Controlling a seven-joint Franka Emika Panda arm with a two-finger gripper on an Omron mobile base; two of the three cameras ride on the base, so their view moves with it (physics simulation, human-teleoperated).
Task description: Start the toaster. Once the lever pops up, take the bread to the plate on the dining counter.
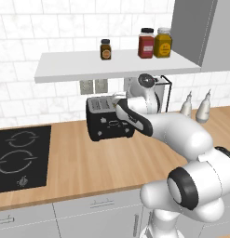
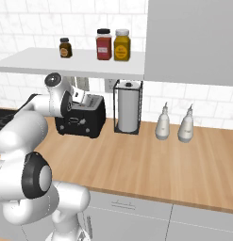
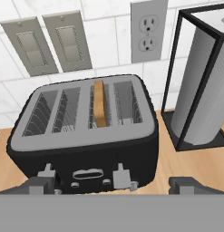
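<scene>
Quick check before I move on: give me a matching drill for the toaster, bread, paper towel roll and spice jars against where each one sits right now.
Things:
1. toaster
2. bread
3. paper towel roll
4. spice jars

Places:
A. on the white wall shelf
B. inside a black wire frame
C. standing in a top slot
D. on the wood worktop below the light switches

Pairs: 1-D, 2-C, 3-B, 4-A

Bright, even rendered light throughout, soft shadows, no glare, slightly coarse.
</scene>
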